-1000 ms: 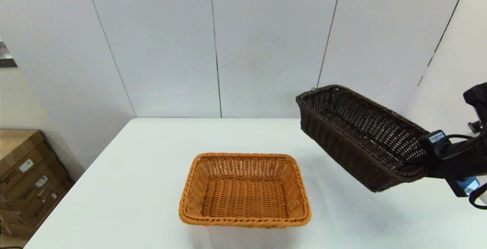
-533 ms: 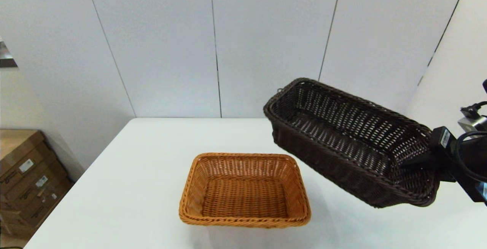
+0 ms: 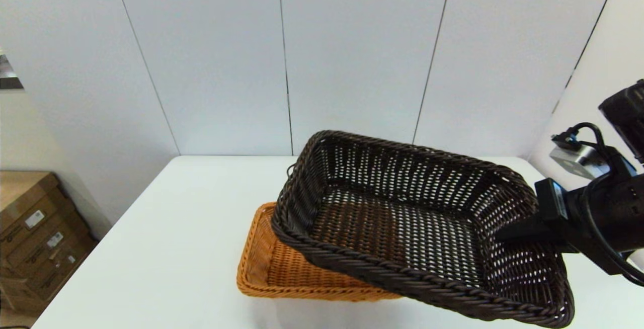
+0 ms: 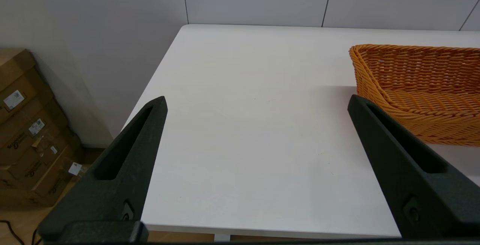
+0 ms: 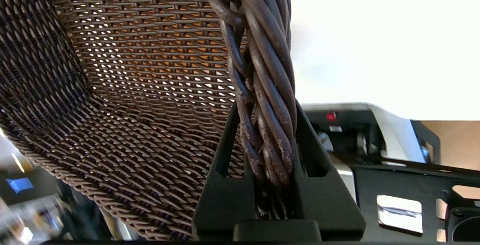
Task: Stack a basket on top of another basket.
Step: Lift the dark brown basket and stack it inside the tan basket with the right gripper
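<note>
Head view: the dark brown woven wicker basket (image 3: 402, 228) was clamped by its rim in the right gripper (image 3: 523, 231), tilted over the orange-tan woven wicker basket (image 3: 261, 263), probably for nesting.

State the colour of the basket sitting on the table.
Orange-tan: the woven basket on the table, clearest in the left wrist view.

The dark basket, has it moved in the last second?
Yes. The dark basket, clamped at its rim by the right pincer, has swung toward the robot's left and now overlaps the orange basket, which has stayed put on the table.
</note>
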Controlling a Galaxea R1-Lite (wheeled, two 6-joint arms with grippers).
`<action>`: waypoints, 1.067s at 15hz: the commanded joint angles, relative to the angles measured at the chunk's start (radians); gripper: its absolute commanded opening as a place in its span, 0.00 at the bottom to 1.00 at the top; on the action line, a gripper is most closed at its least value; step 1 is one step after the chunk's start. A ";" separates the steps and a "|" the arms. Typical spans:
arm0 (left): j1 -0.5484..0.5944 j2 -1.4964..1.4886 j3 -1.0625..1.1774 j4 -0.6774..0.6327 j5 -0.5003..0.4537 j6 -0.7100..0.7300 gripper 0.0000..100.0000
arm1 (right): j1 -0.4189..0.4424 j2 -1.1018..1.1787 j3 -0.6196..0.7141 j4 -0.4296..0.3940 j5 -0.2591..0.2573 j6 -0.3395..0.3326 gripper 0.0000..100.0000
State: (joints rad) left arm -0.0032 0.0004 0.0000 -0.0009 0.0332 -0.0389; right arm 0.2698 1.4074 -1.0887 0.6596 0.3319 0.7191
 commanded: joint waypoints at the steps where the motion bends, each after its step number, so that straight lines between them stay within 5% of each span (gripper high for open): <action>1: 0.000 -0.002 0.002 -0.001 0.001 -0.001 1.00 | 0.074 0.137 -0.042 -0.008 0.006 0.003 0.00; 16: 0.000 -0.002 0.002 -0.001 0.001 -0.001 1.00 | 0.239 0.513 -0.335 -0.009 0.007 -0.012 0.00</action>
State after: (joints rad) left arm -0.0032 0.0004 0.0000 -0.0013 0.0332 -0.0394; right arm 0.4955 1.8681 -1.3985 0.6460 0.3366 0.7036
